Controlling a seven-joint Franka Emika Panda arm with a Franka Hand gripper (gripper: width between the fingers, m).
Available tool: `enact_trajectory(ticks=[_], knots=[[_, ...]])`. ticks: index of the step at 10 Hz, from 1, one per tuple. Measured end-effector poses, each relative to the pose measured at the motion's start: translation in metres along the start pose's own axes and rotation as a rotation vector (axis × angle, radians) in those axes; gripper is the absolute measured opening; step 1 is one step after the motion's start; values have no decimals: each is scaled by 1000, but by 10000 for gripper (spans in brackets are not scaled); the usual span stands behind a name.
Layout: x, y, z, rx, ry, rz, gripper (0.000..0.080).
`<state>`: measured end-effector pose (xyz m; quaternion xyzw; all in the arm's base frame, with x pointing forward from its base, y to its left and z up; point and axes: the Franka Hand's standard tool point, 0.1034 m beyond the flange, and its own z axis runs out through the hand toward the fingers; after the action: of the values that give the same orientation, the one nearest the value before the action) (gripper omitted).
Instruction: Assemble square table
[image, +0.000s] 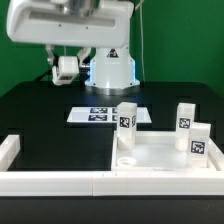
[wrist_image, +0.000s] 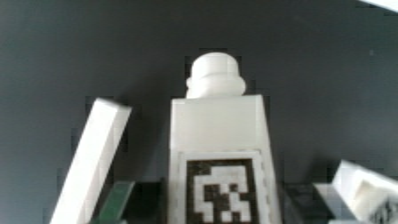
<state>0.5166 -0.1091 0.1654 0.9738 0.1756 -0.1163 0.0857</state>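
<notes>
The white square table top (image: 160, 152) lies at the front right of the black table. Three tagged white legs stand upright on it: one at its far left corner (image: 126, 117), one at its far right (image: 186, 116), one nearer on the right (image: 200, 140). A round socket (image: 127, 158) at the near left corner is empty. My gripper (image: 65, 68) hangs high over the back left of the table. In the wrist view, my gripper (wrist_image: 231, 205) is shut on a fourth leg (wrist_image: 221, 125), with its tag near the fingers (wrist_image: 125, 200) and its rounded screw tip pointing away.
The marker board (image: 100, 113) lies flat behind the table top. Low white border walls run along the front (image: 60, 182) and the left (image: 9, 150). The arm's white base (image: 110, 68) stands at the back. A long white bar (wrist_image: 98, 155) lies beside the held leg in the wrist view.
</notes>
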Motion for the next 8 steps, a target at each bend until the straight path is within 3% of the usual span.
enact_trajectory(ticks=[2, 4, 6, 8], knots=[[-2, 1, 3, -4, 118, 1, 290], [0, 4, 4, -29, 221, -6, 290], [14, -15, 9, -23, 328, 36, 290], [43, -35, -5, -41, 479, 90, 290]])
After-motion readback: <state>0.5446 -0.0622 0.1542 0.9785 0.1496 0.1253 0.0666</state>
